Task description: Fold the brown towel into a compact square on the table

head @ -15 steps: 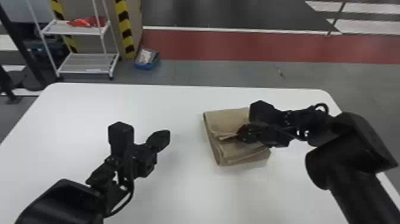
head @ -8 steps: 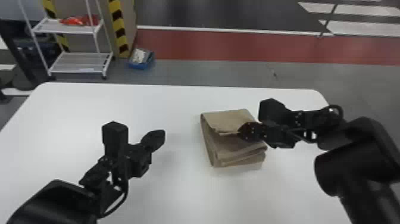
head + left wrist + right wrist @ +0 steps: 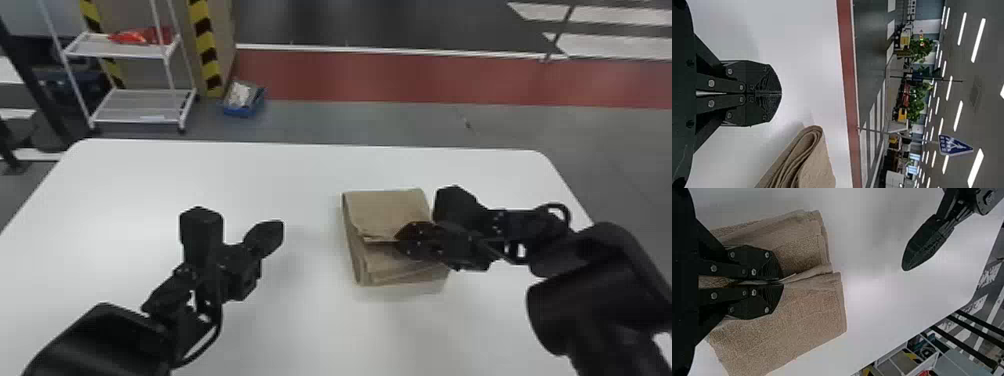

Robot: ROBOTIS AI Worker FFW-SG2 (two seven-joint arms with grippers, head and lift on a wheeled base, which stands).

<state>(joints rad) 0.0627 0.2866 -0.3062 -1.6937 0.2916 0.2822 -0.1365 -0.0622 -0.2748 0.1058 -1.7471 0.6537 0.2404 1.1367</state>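
Right gripper (image 3: 399,239) pinches towel (image 3: 386,212) — lengthwise forward.

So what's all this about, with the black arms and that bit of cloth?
A robot is folding a brown towel on a white table. Its right fingers are closed on a layer of the cloth, near the middle of the bundle. Its left fingers are shut and empty, off to the side of the towel. The towel already lies in several layers, roughly squarish, though the layers don't line up neatly.
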